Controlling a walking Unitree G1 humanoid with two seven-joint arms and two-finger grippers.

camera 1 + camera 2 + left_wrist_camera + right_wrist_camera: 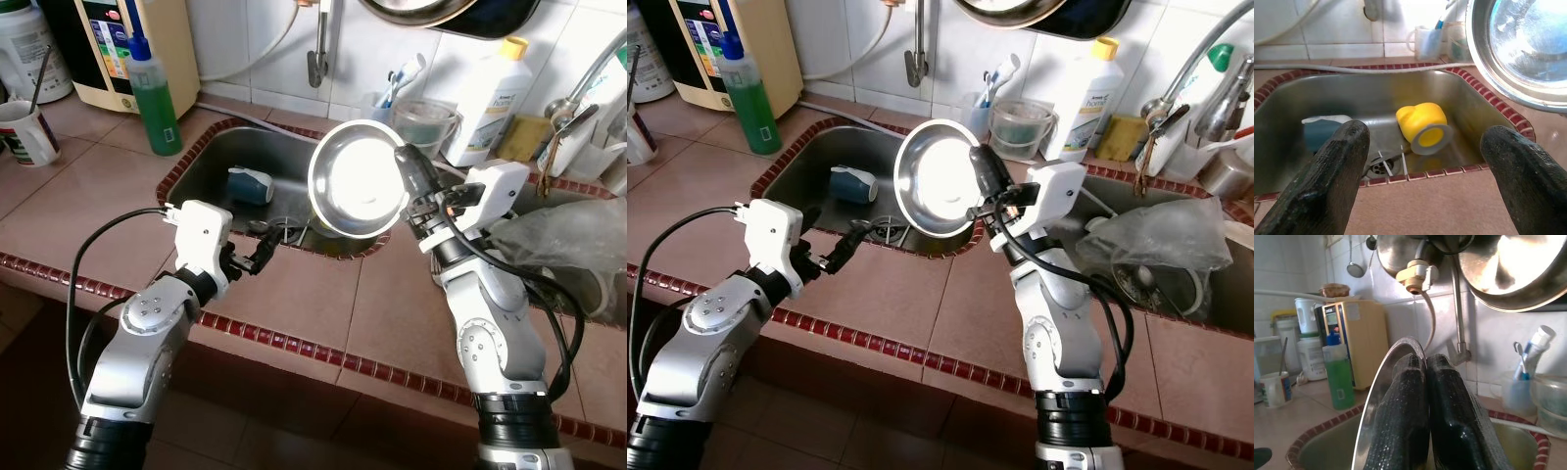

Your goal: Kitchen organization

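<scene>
Spread wide, the left gripper [257,253] hovered at the sink [211,162] near edge; right gripper [409,176] clamped a steel bowl [358,176] above it.

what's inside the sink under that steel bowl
In the sink lie a blue cup on its side, a yellow cup and the drain. The steel bowl, held by the right gripper, hides the sink's right part.
</scene>
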